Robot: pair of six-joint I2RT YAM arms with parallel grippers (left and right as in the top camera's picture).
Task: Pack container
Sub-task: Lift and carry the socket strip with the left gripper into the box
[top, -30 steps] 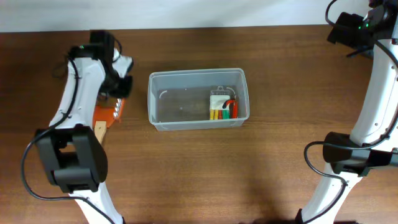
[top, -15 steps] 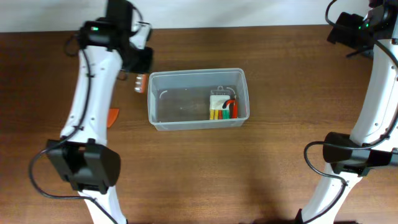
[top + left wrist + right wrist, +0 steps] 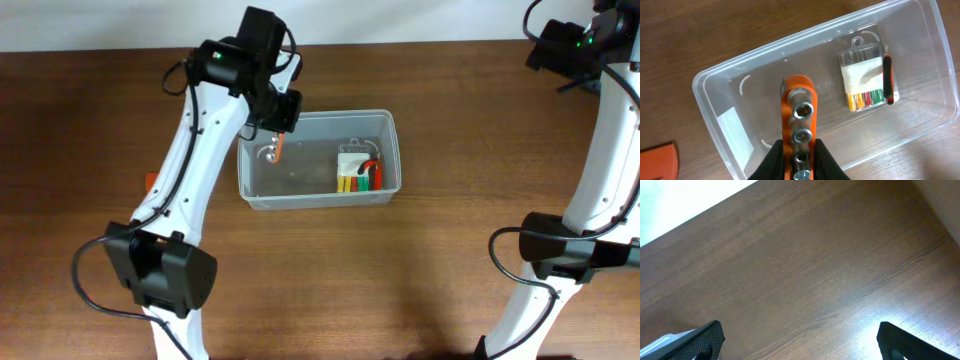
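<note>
Scene: A two-armed robot packs small tools into a tub on a brown wooden table (image 3: pixel 400 270).
Container: The clear, lidless container (image 3: pixel 318 200) sits near the middle of the table, its long side running left to right. A pack of coloured bits (image 3: pixel 867 82) lies flat at its right end.
Left claw: The left gripper (image 3: pixel 797 161) pinches an orange socket rail (image 3: pixel 798 107) by its upper end, its fingers pressed against both sides. The rail hangs over the bare left half of the tub, its row of metal sockets facing the wrist camera.
Right claw: The right gripper (image 3: pixel 800 342) is spread wide and holds nothing, parked at the far right edge of the table, well apart from the tub.
Left out: A flat orange piece (image 3: pixel 657 161) lies on the table beside the tub's left end.
Step in hand: Apparently the placing of the socket rail, carried and not yet released.
Next move: It likely calls for lowering the rail to the tub floor, clear of the bit pack and the near wall, before the fingers part.
</note>
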